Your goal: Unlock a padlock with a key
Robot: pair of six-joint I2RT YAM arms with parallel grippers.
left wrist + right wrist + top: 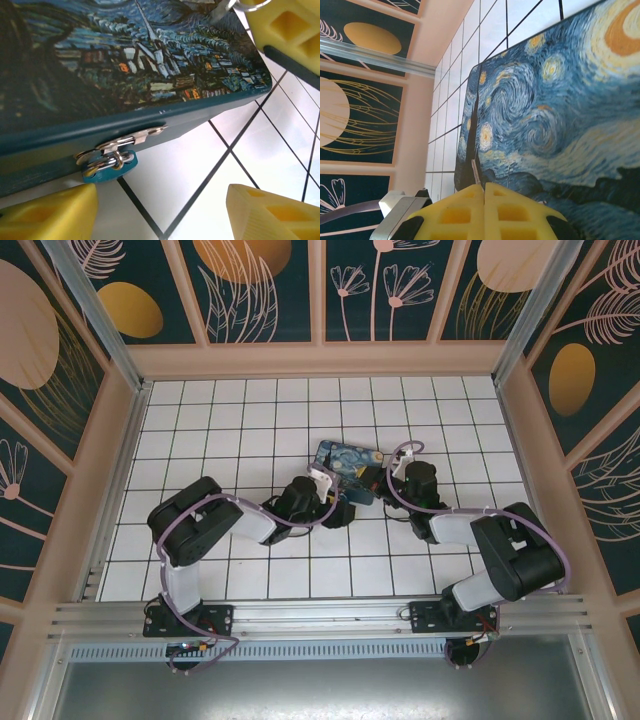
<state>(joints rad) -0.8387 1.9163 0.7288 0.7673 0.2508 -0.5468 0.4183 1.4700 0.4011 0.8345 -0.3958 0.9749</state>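
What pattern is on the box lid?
The box lid shows blue swirls and yellow stars; clearest in the right wrist view.

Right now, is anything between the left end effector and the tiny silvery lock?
Nothing visible. The silvery metal lock hangs at the dark blue painted box's front edge, just beyond the open left end effector; only bare white tile lies between.

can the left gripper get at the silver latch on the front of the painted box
Probably yes: the left gripper is open and faces the silvery latch on the box's front edge, with only bare tile between. The right gripper is shut over the lid, clear of that path.
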